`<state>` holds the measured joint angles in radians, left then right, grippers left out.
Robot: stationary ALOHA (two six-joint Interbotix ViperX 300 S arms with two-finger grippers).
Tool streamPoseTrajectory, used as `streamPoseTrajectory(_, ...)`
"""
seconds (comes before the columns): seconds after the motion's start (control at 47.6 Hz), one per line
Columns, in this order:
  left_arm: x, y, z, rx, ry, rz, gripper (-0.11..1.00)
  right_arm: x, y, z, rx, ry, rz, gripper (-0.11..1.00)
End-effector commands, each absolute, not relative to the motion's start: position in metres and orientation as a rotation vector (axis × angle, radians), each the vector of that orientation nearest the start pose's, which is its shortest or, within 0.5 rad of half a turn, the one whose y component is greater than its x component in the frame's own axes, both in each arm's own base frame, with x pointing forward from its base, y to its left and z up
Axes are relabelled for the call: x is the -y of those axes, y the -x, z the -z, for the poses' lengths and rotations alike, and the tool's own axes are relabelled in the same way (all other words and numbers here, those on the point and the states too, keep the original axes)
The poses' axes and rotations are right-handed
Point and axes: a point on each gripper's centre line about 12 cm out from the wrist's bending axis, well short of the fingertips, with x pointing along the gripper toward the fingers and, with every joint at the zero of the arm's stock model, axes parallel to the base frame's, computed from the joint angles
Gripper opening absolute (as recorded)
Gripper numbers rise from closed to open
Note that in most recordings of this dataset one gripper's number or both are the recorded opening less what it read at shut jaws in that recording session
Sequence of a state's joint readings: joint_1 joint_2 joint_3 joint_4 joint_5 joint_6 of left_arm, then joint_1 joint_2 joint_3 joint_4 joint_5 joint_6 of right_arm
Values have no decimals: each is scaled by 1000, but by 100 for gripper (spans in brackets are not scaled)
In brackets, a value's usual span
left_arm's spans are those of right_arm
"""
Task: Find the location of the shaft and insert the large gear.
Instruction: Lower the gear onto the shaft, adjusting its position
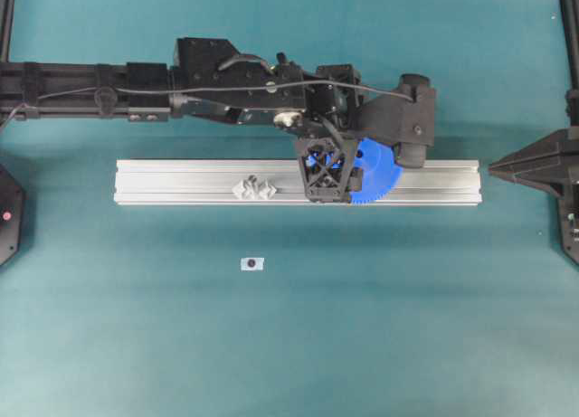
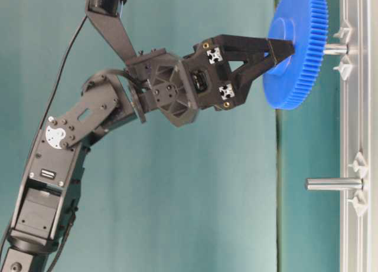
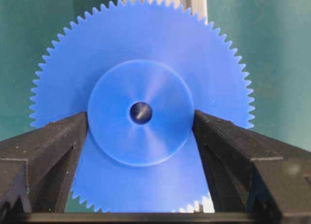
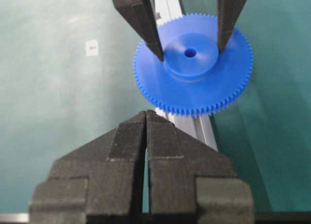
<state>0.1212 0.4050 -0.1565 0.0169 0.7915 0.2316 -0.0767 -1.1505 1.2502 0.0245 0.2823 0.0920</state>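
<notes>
Clearly the insertion step is in hand: the left gripper (image 4: 190, 50) has its jaws spread wide and clamped on the raised hub of the large gear (image 1: 378, 173), one finger on each side, and holds the gear over the rail (image 1: 181, 182), hub side turned away from it. From table level the gear (image 2: 295, 48) stands just off the shaft (image 2: 335, 49), which pokes out from the rail toward the gear's far face; whether its tip has entered the bore cannot be told. Through the left wrist camera the centre hole (image 3: 141, 112) shows dark, with something pale glinting inside, possibly the shaft's end. By my reading the gear leans a little against the rail, so the next move calls for squaring it up, keeping hole and peg in line, and pressing straight along the peg until the gear seats, then letting go. The right gripper (image 4: 146, 119) waits well apart near the rail's end, its jaws together and empty. Counted: one blue gear, one rail, two pegs on clear mounts along it, the second peg (image 2: 333, 183) bare and well clear of the gear, two grippers, and one small white tag (image 1: 252, 264) lying on the counter (image 1: 407, 326).
</notes>
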Motion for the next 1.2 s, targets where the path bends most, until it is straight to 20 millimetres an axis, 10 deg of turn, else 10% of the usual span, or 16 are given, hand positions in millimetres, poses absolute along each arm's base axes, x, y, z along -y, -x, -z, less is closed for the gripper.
streamPoseTrajectory(0.0,-65,-518,-215,-1023,-170,2,84,12,-160,-234,-366,-140,97,1)
streamPoseTrajectory(0.946,-65,-504,-198,-1098,-157,6,84,12,-160,-234,-366,-139,95,1)
streamPoseTrajectory(1.177,-69,-511,-223,-1036,-168,-3,84,12,-159,-234,-363,-139,95,1)
